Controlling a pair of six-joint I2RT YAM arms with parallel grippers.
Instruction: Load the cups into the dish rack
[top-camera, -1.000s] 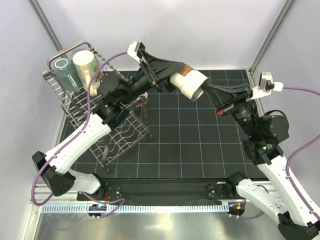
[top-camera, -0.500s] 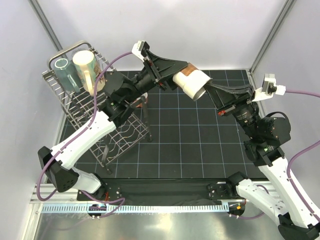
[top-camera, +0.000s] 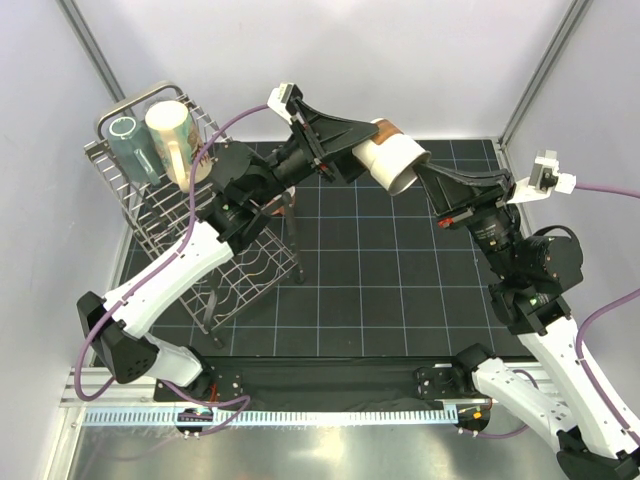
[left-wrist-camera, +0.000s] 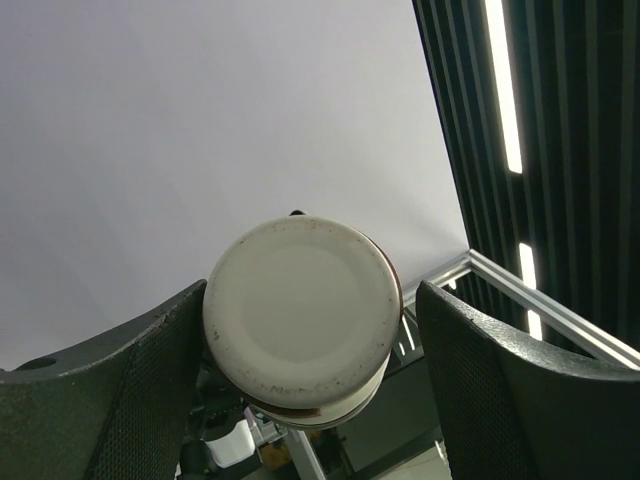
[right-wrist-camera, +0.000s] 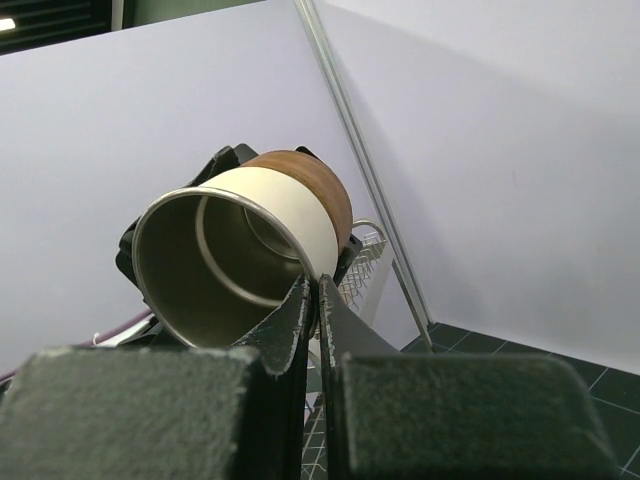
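Note:
The small brown-based cup (top-camera: 392, 160) hangs in the air on its side above the mat, mouth toward my right arm. My right gripper (top-camera: 421, 174) is shut on its rim, one finger inside and one outside (right-wrist-camera: 318, 292); the cup shows left of centre in the right wrist view (right-wrist-camera: 250, 245). My left gripper (top-camera: 367, 152) is open with its fingers (left-wrist-camera: 120, 390) on either side of the cup's base (left-wrist-camera: 298, 320); a gap shows at the right finger. The dish rack (top-camera: 228, 268) stands at the left, holding the grey-teal tumbler (top-camera: 128, 148) and the cream mug (top-camera: 170, 138). Another cup is partly in view behind my left arm.
The black gridded mat (top-camera: 370, 270) covers the table. White enclosure walls and metal corner posts (top-camera: 540, 70) ring the workspace. The rack's wires also show behind the cup in the right wrist view (right-wrist-camera: 368, 262).
The cup has moved a little up and to the right in my right gripper. My left gripper has followed and now straddles its brown base.

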